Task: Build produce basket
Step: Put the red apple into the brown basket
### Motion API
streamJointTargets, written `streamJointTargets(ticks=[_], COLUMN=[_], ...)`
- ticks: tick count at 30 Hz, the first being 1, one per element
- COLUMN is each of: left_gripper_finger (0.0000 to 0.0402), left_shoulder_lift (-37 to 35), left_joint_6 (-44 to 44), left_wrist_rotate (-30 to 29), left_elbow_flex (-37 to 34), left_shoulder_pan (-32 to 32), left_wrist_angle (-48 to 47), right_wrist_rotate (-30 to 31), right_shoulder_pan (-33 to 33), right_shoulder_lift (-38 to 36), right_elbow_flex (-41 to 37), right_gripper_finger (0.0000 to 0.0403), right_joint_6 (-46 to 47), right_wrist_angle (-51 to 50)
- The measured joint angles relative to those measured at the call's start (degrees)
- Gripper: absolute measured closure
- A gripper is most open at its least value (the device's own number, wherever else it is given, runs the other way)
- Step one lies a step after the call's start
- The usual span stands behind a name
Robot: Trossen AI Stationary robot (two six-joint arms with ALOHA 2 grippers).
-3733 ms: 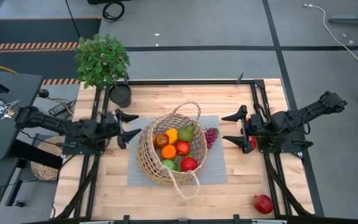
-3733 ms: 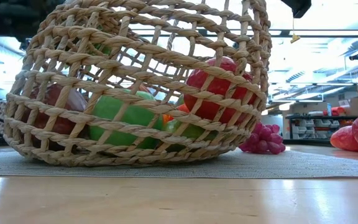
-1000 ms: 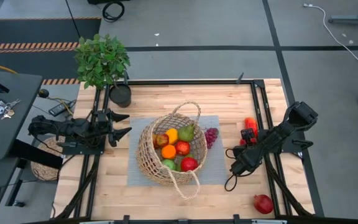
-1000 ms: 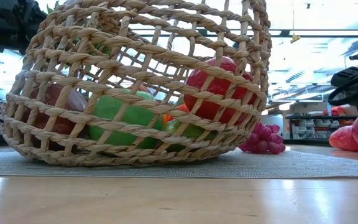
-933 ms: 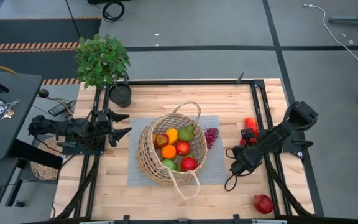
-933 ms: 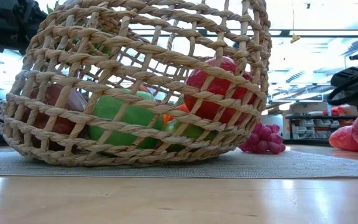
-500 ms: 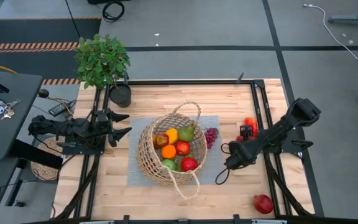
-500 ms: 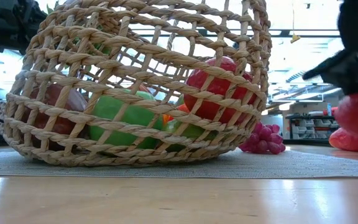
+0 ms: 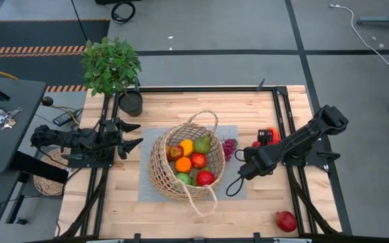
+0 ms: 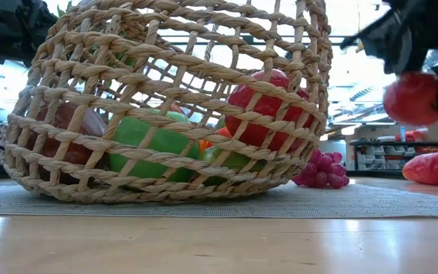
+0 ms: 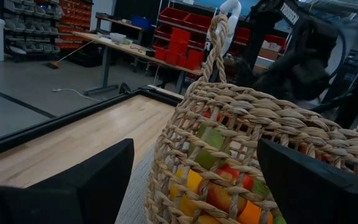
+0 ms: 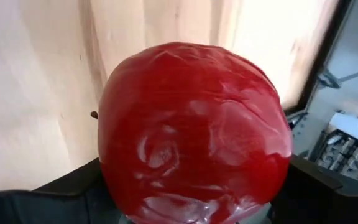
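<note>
The woven basket (image 9: 181, 169) lies tipped on a grey mat (image 9: 231, 185) at mid-table, with several pieces of produce (image 9: 191, 162) inside. Purple grapes (image 9: 229, 147) rest on the mat by its right side. My right gripper (image 9: 238, 177) hovers over the mat's right edge, shut on a red round fruit (image 10: 411, 97); in the high view the gripper hides the fruit. My left gripper (image 9: 132, 135) waits open and level at the table's left, short of the basket (image 11: 247, 130). My right gripper pinches the red fruit between its two fingers, which lie on its opposite sides (image 12: 114, 171). The fingers (image 10: 401, 42) slant down from the table's right. The fruit hangs below them, lifted clear of the table.
A pomegranate (image 9: 286, 221) lies at the near right corner. A red-orange piece of produce (image 9: 270, 135) lies by the right rail, lying flat in the low view (image 10: 436, 166). A potted plant (image 9: 111, 65) stands at the far left corner. Bare wood shows along the near edge.
My right gripper has risen and swung toward the basket, rolling a little. The red fruit in its fingers has come up off the table beside the red-orange piece, which stays lying there.
</note>
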Motion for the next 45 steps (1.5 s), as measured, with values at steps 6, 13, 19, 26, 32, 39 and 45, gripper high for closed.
streamJointTargets(ticks=[6,13,19,26,32,39,45], left_gripper_finger=[0.0054,0.0054,0.0054,0.0054,0.0054,0.0054,0.0054], left_shoulder_lift=[0.0,0.0,0.0,0.0,0.0,0.0,0.0], left_joint_6=[0.0,0.0,0.0,0.0,0.0,0.0,0.0], left_wrist_rotate=[0.0,0.0,0.0,0.0,0.0,0.0,0.0], left_elbow_flex=[0.0,0.1,0.1,0.1,0.1,0.1,0.1], left_shoulder_pan=[0.0,0.0,0.0,0.0,0.0,0.0,0.0], left_wrist_angle=[0.0,0.0,0.0,0.0,0.0,0.0,0.0], right_wrist_rotate=[1.3,3.6,3.7,3.7,3.6,3.9,3.9], right_shoulder_pan=[-1.7,-2.3,-2.2,-2.3,-2.3,-2.3,-2.3], right_shoulder_lift=[-1.5,-4.2,-8.4,-12.9,-15.0,-15.8,-15.8], right_elbow_flex=[9.9,17.5,20.4,20.5,20.5,20.5,20.5], right_gripper_finger=[0.0081,0.0081,0.0081,0.0081,0.0081,0.0081,0.0081], right_joint_6=[-0.9,-2.5,-6.1,-14.1,-20.2,-25.3,-27.2], right_wrist_angle=[0.5,2.5,9.9,25.5,34.0,41.9,43.3])
